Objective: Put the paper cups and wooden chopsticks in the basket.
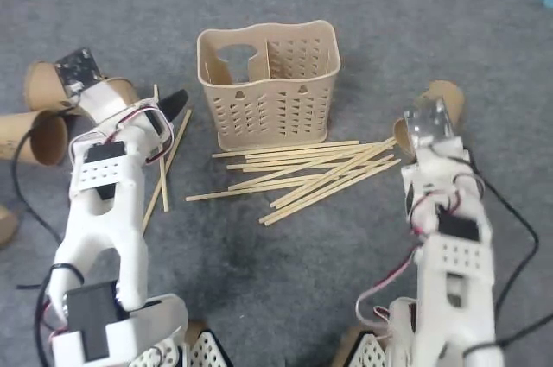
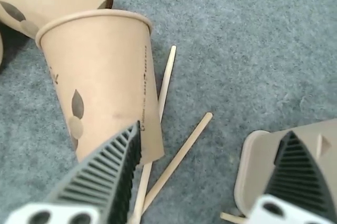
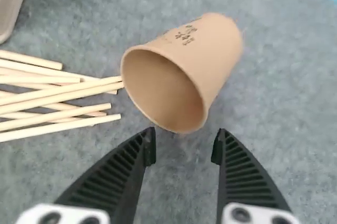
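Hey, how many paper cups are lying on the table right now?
4. Three lie left of the basket: far cup, near cup, and the cup nearest the basket. The fourth cup lies by the right tool. A brown shape at the left edge may be another.

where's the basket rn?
In the high view the basket stands upright at the far centre of the table, with the pile of chopsticks lying right against its near side.

basket (image 1: 268, 117): 1 | paper cups (image 1: 39, 138): 4, maybe 5 | chopsticks (image 1: 302, 173): roughly a dozen
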Robot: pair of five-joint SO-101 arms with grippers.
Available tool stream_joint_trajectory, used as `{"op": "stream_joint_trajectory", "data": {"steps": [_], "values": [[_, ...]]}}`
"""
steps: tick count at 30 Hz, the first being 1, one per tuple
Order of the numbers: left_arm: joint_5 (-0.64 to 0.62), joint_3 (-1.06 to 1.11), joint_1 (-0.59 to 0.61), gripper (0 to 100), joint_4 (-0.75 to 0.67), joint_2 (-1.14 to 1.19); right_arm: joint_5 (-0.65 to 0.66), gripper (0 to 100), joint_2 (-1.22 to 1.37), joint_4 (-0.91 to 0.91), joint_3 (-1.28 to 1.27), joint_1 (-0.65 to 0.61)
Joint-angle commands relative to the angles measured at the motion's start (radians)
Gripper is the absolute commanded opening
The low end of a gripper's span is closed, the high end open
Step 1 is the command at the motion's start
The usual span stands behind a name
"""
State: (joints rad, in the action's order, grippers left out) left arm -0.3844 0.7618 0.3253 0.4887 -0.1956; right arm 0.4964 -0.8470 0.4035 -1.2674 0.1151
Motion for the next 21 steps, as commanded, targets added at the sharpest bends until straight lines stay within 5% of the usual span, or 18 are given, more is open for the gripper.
{"op": "stream_joint_trajectory", "data": {"steps": [1,8,21], "values": [[0.012,-0.005,-0.008,38,-0.025,-0.008,0.014,19.1,-0.137,-0.139,-0.124,0.007],[0.012,-0.005,-0.006,38,-0.023,-0.008,0.017,19.1,-0.260,-0.503,-0.407,0.015],[0.012,0.008,-0.003,38,-0.021,-0.014,0.060,19.1,-0.251,-0.470,-0.350,0.016]]}}
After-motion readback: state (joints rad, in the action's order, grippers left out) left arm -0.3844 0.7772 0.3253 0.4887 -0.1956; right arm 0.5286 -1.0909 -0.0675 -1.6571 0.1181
